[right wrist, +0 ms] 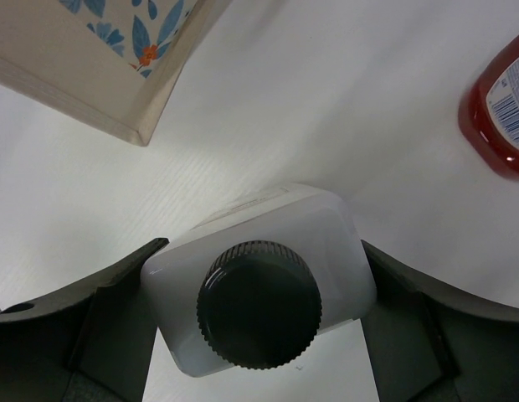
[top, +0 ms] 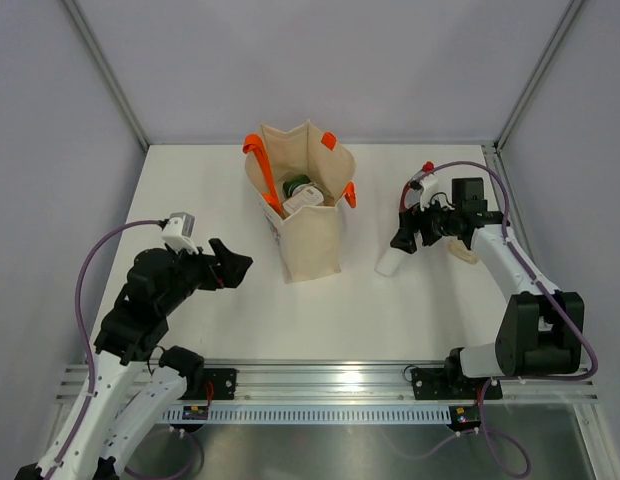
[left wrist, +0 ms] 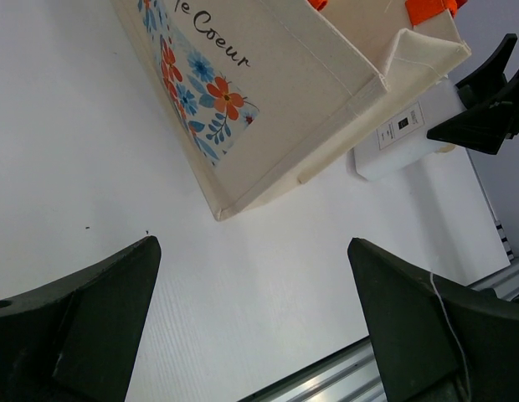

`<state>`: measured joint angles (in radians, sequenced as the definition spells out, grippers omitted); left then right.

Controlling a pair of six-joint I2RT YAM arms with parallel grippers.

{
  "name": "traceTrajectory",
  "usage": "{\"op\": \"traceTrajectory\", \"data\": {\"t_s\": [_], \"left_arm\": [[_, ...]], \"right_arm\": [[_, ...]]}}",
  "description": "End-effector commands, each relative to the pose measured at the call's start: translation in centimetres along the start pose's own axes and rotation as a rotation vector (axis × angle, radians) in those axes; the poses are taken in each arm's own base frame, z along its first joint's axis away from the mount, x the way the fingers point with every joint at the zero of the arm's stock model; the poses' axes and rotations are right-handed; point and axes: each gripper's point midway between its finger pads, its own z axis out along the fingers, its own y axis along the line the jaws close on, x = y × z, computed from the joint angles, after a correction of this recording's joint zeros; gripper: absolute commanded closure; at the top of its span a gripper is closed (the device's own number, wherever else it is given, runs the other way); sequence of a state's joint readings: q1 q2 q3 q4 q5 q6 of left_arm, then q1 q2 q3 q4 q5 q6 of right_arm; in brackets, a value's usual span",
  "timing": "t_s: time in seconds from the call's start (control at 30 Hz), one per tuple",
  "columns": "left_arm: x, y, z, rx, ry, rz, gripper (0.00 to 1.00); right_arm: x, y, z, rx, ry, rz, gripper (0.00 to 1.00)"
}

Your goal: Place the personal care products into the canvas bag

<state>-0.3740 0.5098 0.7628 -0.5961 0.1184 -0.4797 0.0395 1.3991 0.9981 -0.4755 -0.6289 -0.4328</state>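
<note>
The canvas bag [top: 308, 215] stands upright mid-table with orange handles, its floral print facing the left wrist view [left wrist: 285, 100]. Inside it lie a dark green bottle [top: 298, 186] and a white labelled item [top: 303, 199]. To the bag's right, my right gripper [top: 408, 235] is shut on a white bottle with a dark cap [right wrist: 259, 285], a finger pressed against each side; its lower end [top: 389, 263] rests near the table. A red bottle [right wrist: 502, 109] lies at the right. A pale beige item [top: 464, 250] sits under the right arm. My left gripper [left wrist: 255, 285] is open and holds nothing, left of the bag.
The bag's lower corner [right wrist: 138, 126] is to the left of the held bottle. An aluminium rail [top: 330, 380] runs along the near table edge. Grey walls close in the back and sides.
</note>
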Motion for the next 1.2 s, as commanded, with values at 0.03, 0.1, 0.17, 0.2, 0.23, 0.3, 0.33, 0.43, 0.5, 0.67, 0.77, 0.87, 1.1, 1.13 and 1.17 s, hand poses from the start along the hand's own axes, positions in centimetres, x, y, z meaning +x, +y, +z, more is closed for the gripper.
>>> {"op": "traceTrajectory", "data": {"t_s": [0.03, 0.1, 0.17, 0.2, 0.23, 0.3, 0.33, 0.43, 0.5, 0.67, 0.77, 0.87, 1.1, 1.13, 1.17], "left_arm": [[-0.5, -1.3, 0.0, 0.072, -0.025, -0.003, 0.01], [-0.6, -1.5, -0.1, 0.079, -0.025, -0.003, 0.01], [-0.6, -1.5, -0.2, 0.084, -0.029, 0.003, 0.01], [-0.6, -1.5, -0.2, 0.084, -0.029, 0.004, 0.01], [-0.5, -1.5, -0.2, 0.082, -0.028, 0.004, 0.01], [-0.6, -1.5, -0.2, 0.084, -0.031, 0.006, 0.01], [-0.6, -1.5, -0.2, 0.084, -0.031, 0.005, 0.01], [-0.3, -1.6, -0.2, 0.093, -0.026, -0.004, 0.01], [-0.2, -1.7, -0.2, 0.103, -0.027, -0.008, 0.01], [0.4, -1.9, 0.2, 0.124, -0.012, -0.038, 0.01], [0.7, -2.1, 0.2, 0.138, -0.002, -0.045, 0.01], [0.8, -2.1, 0.1, 0.141, -0.004, -0.047, 0.01], [1.7, -1.6, 0.6, 0.13, 0.02, -0.061, 0.01], [1.9, -1.5, 0.7, 0.127, 0.024, -0.064, 0.01], [1.9, -1.5, 0.8, 0.123, 0.022, -0.067, 0.01]], "right_arm": [[-3.2, 1.2, -1.4, -0.017, -0.12, 0.026, 1.0], [-3.6, 1.1, -1.7, -0.003, -0.131, 0.011, 1.0], [-3.5, 1.0, -1.9, 0.002, -0.116, -0.011, 1.0], [-4.1, 0.9, -2.1, 0.009, -0.119, -0.028, 1.0], [-4.0, 0.8, -2.1, 0.011, -0.109, -0.053, 1.0], [-3.8, 0.5, -2.3, 0.03, -0.081, -0.075, 1.0], [-3.6, 0.4, -2.4, 0.038, -0.071, -0.098, 1.0], [-4.0, 0.1, -3.3, 0.084, -0.081, -0.125, 1.0], [-4.9, 0.5, -4.0, 0.095, -0.111, -0.121, 1.0], [-7.1, 0.5, -5.4, 0.159, -0.208, 0.044, 1.0], [-7.7, 0.0, -6.1, 0.192, -0.238, 0.157, 1.0], [-8.6, 0.0, -6.8, 0.191, -0.273, 0.255, 1.0], [-14.5, 2.3, -10.3, 0.122, -0.394, 0.387, 1.0], [-15.1, 2.7, -10.4, 0.096, -0.399, 0.394, 1.0], [-16.6, 3.1, -11.4, 0.081, -0.436, 0.387, 1.0]]}}
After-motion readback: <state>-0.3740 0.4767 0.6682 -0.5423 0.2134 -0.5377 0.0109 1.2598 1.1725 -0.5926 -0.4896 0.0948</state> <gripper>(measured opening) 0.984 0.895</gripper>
